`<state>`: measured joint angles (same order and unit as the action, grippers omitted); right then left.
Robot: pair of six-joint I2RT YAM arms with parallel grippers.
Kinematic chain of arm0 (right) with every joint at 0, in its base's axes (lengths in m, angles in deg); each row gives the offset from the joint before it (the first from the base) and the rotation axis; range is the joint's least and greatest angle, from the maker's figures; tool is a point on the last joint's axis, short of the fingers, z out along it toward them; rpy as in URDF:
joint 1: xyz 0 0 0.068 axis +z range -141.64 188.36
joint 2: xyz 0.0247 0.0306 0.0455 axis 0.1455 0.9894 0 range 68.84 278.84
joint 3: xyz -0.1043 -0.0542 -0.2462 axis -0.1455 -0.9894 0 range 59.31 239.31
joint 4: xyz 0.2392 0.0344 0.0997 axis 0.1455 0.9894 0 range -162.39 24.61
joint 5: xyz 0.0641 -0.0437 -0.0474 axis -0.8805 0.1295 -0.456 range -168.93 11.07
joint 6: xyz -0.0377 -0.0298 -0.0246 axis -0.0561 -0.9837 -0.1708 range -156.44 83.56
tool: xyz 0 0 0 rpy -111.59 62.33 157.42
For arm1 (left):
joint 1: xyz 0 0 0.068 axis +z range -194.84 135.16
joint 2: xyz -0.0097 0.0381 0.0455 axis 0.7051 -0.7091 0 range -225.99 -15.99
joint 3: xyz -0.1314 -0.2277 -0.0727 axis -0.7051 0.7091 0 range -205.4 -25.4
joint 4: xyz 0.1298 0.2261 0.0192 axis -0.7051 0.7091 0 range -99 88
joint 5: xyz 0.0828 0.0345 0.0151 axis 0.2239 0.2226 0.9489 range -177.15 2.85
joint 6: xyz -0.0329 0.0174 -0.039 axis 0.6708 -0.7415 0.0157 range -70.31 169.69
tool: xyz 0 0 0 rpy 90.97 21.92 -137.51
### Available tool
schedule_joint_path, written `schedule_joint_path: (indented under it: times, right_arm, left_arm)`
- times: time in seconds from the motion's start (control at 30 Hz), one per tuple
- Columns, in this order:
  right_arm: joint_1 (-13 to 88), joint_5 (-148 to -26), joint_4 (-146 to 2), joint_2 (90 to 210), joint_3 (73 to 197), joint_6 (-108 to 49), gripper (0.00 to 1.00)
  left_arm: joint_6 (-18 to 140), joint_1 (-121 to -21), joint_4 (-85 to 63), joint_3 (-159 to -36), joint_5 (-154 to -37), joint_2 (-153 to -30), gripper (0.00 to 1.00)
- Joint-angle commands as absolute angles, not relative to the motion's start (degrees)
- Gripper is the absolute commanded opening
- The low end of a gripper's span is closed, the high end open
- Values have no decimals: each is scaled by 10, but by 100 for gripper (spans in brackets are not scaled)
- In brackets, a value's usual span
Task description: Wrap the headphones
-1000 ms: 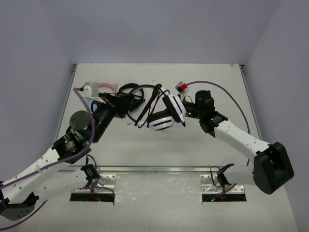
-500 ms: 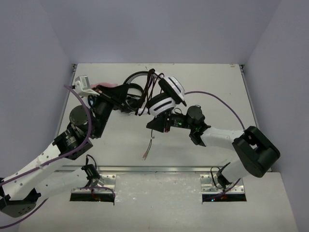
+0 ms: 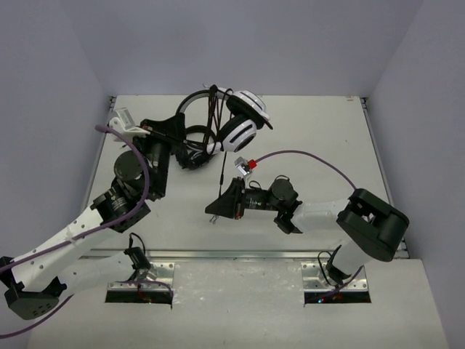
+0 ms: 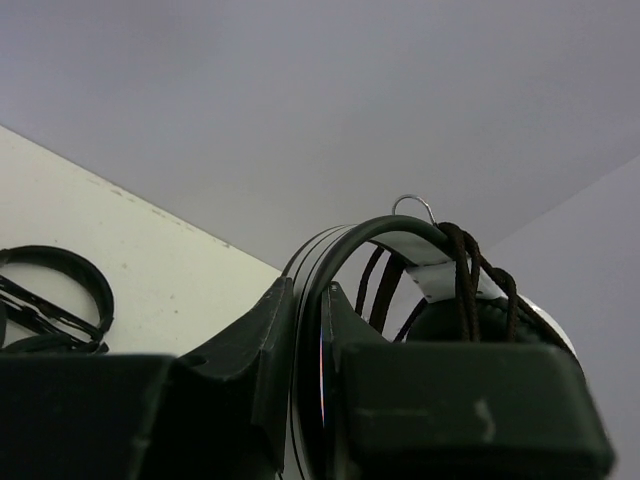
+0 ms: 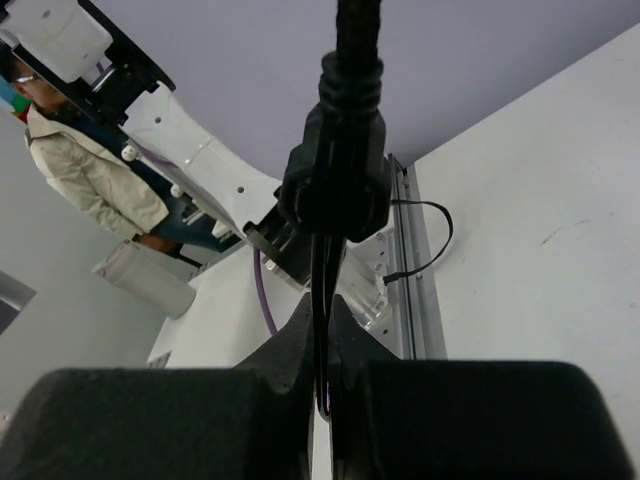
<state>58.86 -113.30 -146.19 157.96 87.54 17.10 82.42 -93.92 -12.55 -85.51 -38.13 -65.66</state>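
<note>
The white headphones (image 3: 241, 131) with black-striped cups are held up over the back of the table. My left gripper (image 3: 182, 122) is shut on their black headband (image 4: 345, 245). Several turns of the thin black cable (image 4: 468, 270) are wound round the band near the cups. The rest of the cable (image 3: 221, 171) runs down to my right gripper (image 3: 215, 208), which is shut on it low over the middle of the table. In the right wrist view the cable (image 5: 323, 300) passes between the closed jaws, with a thicker black block (image 5: 338, 175) on it just beyond them.
An all-black pair of headphones (image 3: 190, 145) lies on the table under the held pair, also in the left wrist view (image 4: 50, 300). The pink pair is hidden. Walls close the table at back and sides. A metal rail (image 3: 240, 254) runs along the near edge.
My left gripper has carried the headphones up and towards the back. My right gripper has swung away from the cups, towards the near side, holding the cable.
</note>
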Motion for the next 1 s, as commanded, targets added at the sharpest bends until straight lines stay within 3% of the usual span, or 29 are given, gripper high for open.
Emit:
schedule_joint_path:
  times: [0.0,0.1,0.23,0.47,0.5,0.73,0.97]
  right_arm:
    - [613,-1114,-1558,1568,885,166,3]
    - [650,-1083,-1512,1541,862,124,2]
    - [731,-1005,-1370,1475,873,45,9]
    - [801,-960,-1028,1412,1048,-63,6]
    - [802,-964,-924,1412,1079,-73,6]
    - [800,-871,-431,1443,1368,-244,4]
    - [781,-772,-266,1444,1442,-339,1]
  left_arm:
    - [824,-943,-246,-887,-328,-655,0]
    - [784,-943,-272,-885,-284,-664,0]
    - [725,-943,-325,-867,-232,-677,0]
    - [708,-943,-355,-774,-200,-650,1]
    - [710,-943,-344,-753,-202,-644,0]
    - [704,-943,-333,-620,-367,-582,0]
    - [744,-943,-273,-531,-472,-522,0]
